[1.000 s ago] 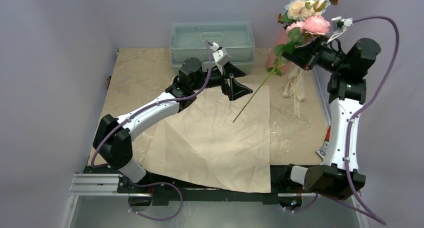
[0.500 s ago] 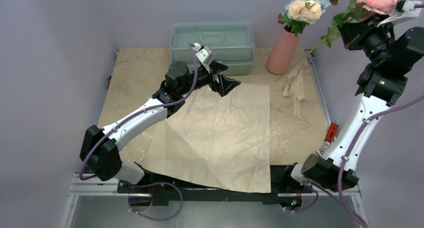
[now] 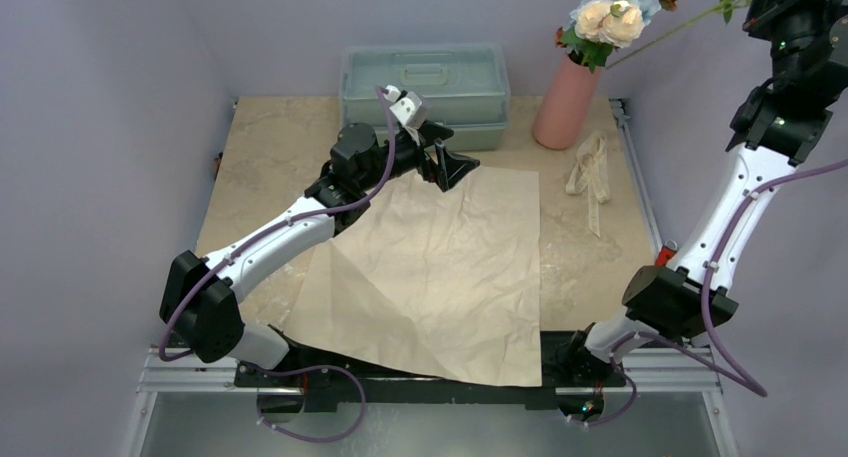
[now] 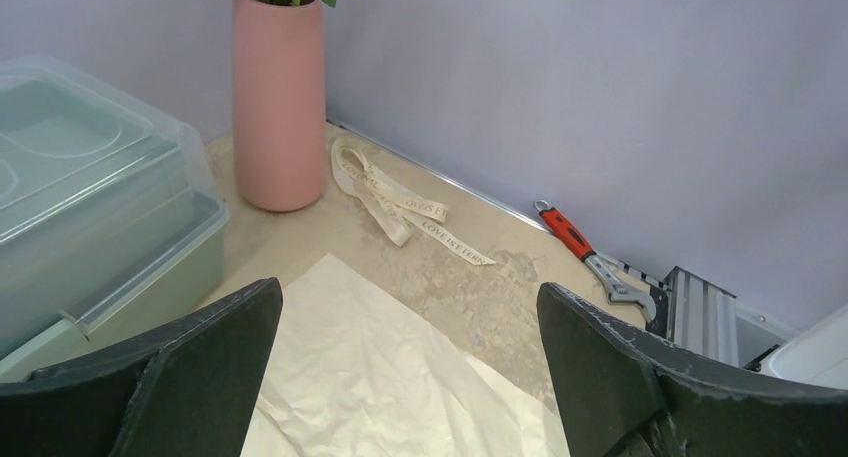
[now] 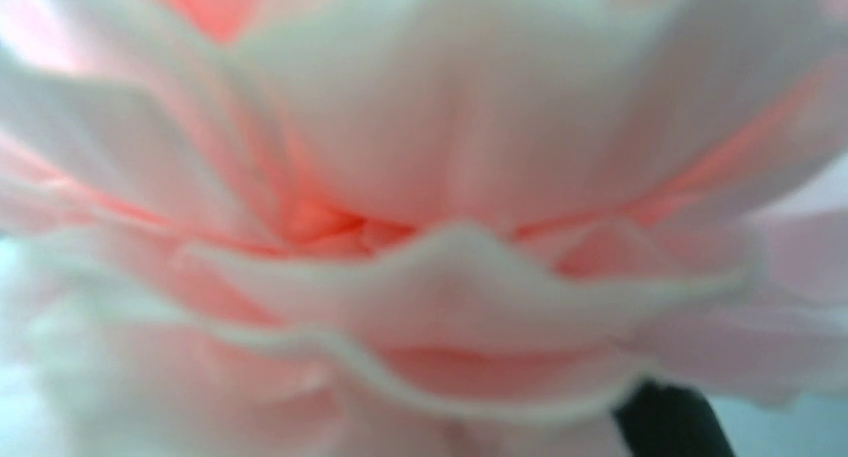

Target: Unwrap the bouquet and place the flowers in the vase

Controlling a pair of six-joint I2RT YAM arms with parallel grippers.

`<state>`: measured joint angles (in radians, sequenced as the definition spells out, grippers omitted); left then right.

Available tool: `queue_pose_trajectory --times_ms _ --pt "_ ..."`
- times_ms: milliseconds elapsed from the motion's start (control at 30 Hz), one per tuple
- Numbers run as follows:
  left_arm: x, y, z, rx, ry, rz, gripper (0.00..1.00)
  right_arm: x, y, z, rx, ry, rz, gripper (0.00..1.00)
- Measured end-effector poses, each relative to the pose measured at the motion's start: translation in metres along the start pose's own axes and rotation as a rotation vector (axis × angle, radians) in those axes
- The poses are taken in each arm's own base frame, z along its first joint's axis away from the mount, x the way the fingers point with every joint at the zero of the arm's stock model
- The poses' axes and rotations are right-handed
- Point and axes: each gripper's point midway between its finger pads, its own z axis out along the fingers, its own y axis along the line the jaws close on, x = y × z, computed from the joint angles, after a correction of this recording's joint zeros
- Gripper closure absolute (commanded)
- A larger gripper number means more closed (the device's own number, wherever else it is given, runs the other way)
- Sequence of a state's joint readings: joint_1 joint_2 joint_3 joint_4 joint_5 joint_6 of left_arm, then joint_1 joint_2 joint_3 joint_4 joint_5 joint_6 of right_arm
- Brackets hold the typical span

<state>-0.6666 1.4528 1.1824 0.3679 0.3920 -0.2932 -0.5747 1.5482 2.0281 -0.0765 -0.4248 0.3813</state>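
Our right end effector [image 3: 756, 1] is clamped on the pink flower [image 5: 420, 227] by its stem, high near the vase [image 3: 565, 102]; our left end effector [image 3: 452, 165] stands apart over the kraft paper [image 3: 440, 277].

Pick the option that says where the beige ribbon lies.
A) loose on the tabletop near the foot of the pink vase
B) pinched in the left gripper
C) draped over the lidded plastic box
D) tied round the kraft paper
A: the ribbon lies loose on the bare tabletop near the foot of the vase, clear of the kraft paper.
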Motion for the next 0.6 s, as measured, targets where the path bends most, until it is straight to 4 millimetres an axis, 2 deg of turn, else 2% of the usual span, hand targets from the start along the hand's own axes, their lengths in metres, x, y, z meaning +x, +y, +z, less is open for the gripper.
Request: queue_pose_trajectory --times_ms 100,333,600 --pt "0.0 0.002 0.0 -0.005 -0.001 0.002 0.0 -0.015 -0.007 0.014 0.018 -0.057 -0.013 1.0" --pt "0.003 0.006 0.0 -0.013 0.006 0.007 0.0 -0.041 -0.01 0.033 0.013 -0.14 -0.024 1.0" --pt "0.015 0.016 0.004 -0.028 0.032 0.01 0.0 -0.033 -0.002 0.041 -0.008 -0.13 -0.008 1.0"
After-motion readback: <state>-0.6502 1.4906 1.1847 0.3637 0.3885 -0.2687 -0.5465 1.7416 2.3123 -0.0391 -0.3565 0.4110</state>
